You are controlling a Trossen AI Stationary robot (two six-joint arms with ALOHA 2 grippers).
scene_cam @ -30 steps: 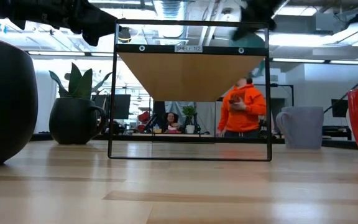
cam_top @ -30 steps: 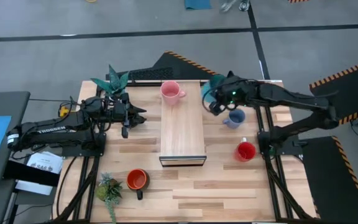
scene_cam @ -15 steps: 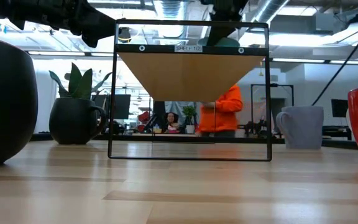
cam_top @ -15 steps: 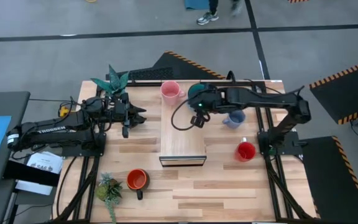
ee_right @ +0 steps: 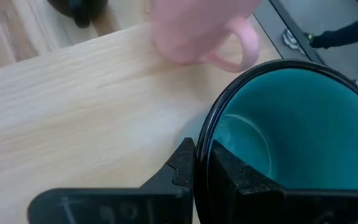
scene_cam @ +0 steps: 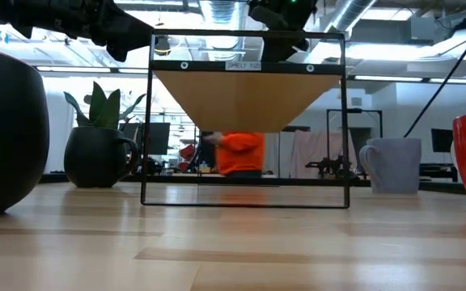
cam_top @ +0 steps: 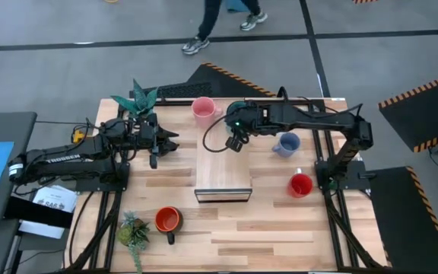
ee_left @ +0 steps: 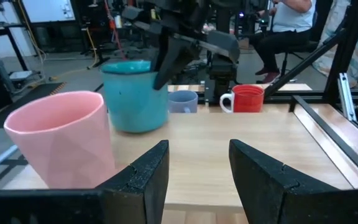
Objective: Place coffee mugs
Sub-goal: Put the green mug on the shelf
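My right gripper (cam_top: 236, 122) is shut on the teal mug (ee_left: 135, 93) over the far part of the wooden shelf top (cam_top: 223, 171). The pink mug (cam_top: 202, 109) stands just to the left of it. I cannot tell whether the teal mug's base touches the shelf. The pale blue mug (cam_top: 286, 143) and the red mug (cam_top: 300, 185) stand on the table right of the shelf. The orange mug (cam_top: 167, 221) stands at the near left. The black mug (scene_cam: 95, 158) shows in the low view. My left gripper (ee_left: 197, 180) is open, held still left of the shelf. My right gripper holds the teal mug by its rim (ee_right: 205, 146), with one finger (ee_right: 232, 177) inside the cup and the other (ee_right: 182, 168) outside. The fingers come slanting down from above. The mug stays upright, mouth up, below the gripper.
The shelf is a wooden board on a black metal frame (scene_cam: 245, 89), open underneath. One potted plant (cam_top: 139, 103) stands at the far left by the left arm, another (cam_top: 131, 232) at the near left. A person in orange (scene_cam: 237, 153) walks behind the table.
My right gripper has carried the teal mug toward the table's left, from beside the pale blue mug to over the far part of the shelf next to the pink mug. The person behind the table has walked across.
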